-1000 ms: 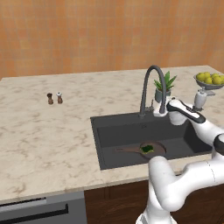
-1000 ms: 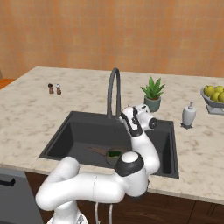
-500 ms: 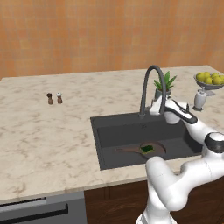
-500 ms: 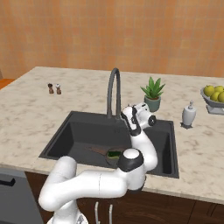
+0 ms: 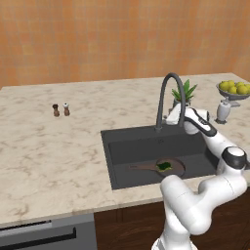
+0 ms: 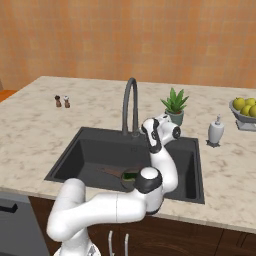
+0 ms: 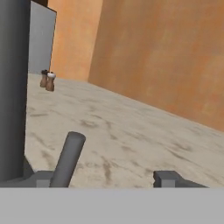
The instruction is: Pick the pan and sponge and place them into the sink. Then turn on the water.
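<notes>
The sink (image 5: 146, 146) is set in the beige marble counter (image 5: 58, 156), and everything else is placed from it. Inside the basin, toward its front right part as the left base view shows it, lies the pan (image 5: 173, 167), flat on the bottom with its thin handle pointing left. The green sponge (image 5: 164, 166) rests in the pan, on its left part near where the handle starts. In the right base view the pan (image 6: 116, 172) and sponge (image 6: 131, 175) sit at the front of the sink (image 6: 90, 150), partly hidden behind the robot's arm. At the middle of the sink's back edge stands the faucet (image 5: 168, 97), a tall dark arch; no stream falls from it. The gripper (image 5: 177, 116) sits just right of the faucet's upright, above the sink's back rim, by the faucet base. In the hand view the faucet's upright (image 7: 13, 87) stands close at the left, and a grey rod, the lever (image 7: 68, 159), rises between the two finger tips (image 7: 168, 178), nearer the left one; the jaws stand apart on either side of it, and whether either touches it cannot be told. Behind the sink to the right are a potted plant (image 5: 185, 93), a soap dispenser (image 5: 223, 111) and a bowl of lemons (image 5: 235, 89). Well left of the sink stand two small shakers (image 5: 61, 110).
</notes>
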{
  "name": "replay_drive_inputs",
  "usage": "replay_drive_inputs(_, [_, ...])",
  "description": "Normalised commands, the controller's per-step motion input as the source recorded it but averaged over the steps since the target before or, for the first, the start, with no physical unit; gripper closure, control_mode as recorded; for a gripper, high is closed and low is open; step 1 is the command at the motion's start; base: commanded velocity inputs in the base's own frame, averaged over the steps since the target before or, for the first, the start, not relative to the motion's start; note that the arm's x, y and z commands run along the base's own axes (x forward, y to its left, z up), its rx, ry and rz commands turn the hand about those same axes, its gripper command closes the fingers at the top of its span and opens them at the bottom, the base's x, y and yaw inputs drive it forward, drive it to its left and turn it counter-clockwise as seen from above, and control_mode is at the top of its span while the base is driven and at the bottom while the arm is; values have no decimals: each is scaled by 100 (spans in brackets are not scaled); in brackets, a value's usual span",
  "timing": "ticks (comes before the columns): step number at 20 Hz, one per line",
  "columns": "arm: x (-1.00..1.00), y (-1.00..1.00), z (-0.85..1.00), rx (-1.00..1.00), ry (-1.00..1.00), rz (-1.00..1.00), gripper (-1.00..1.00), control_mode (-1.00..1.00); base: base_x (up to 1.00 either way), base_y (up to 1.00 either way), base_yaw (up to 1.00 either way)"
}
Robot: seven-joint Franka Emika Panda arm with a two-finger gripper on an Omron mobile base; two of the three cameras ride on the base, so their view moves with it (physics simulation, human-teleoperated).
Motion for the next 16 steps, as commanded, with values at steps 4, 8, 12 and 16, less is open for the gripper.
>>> replay_drive_inputs(4, [25, -13, -41, 1, 0, 0, 100, -100, 0, 0, 0])
replay_drive_inputs(8, [8, -51, -61, 1, 0, -6, 100, -100, 0, 0, 0])
replay_drive_inputs(12, [2, -81, -74, 0, 0, -23, 100, -100, 0, 0, 0])
replay_drive_inputs(16, [0, -79, -85, 0, 0, -31, 100, -100, 0, 0, 0])
